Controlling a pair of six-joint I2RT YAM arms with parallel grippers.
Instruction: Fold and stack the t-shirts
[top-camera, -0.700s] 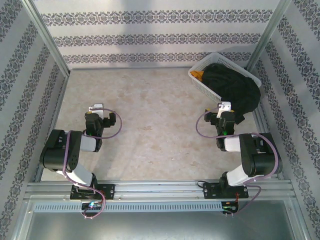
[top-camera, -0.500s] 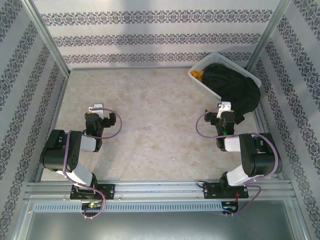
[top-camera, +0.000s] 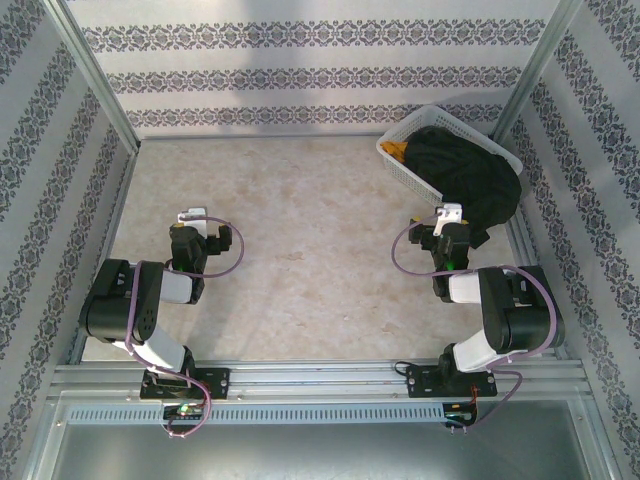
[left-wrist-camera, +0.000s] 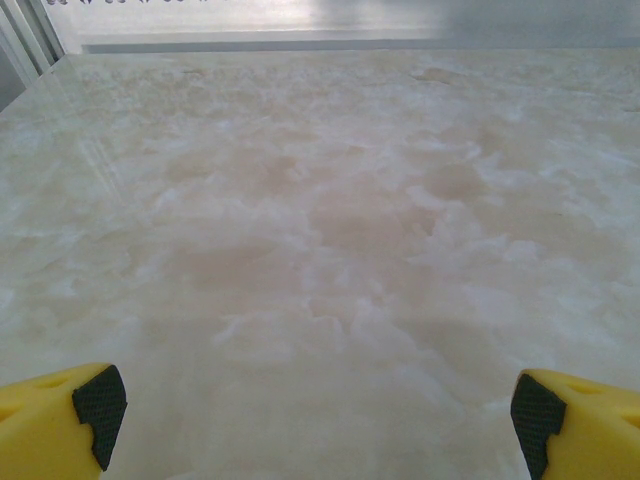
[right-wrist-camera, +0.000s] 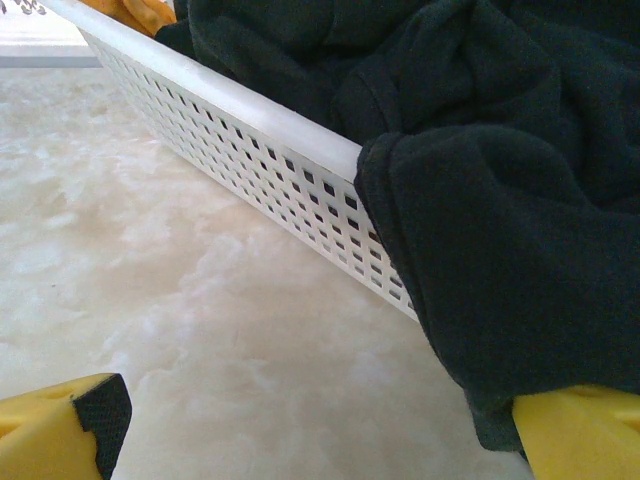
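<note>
Right pincer (right-wrist-camera: 315, 430), spread and empty like the left pincer (left-wrist-camera: 318, 415), faces the black shirt (right-wrist-camera: 500, 250) spilling over the far-right basket (right-wrist-camera: 250, 105), orange shirt (right-wrist-camera: 140, 10) inside: seemingly the fetching step, next calling for a pinch on black cloth.

A robot test booth dressed up like a home.
I work on a marble-look table (top-camera: 300, 270) boxed in by patterned wallpaper panels (top-camera: 310, 75) on bare metal posts (top-camera: 95, 72); my arms (top-camera: 135, 300) bolt to an aluminium rail (top-camera: 320, 375), and a laundry basket (top-camera: 408, 170) of t-shirts (top-camera: 470, 175) sits in one corner.
</note>
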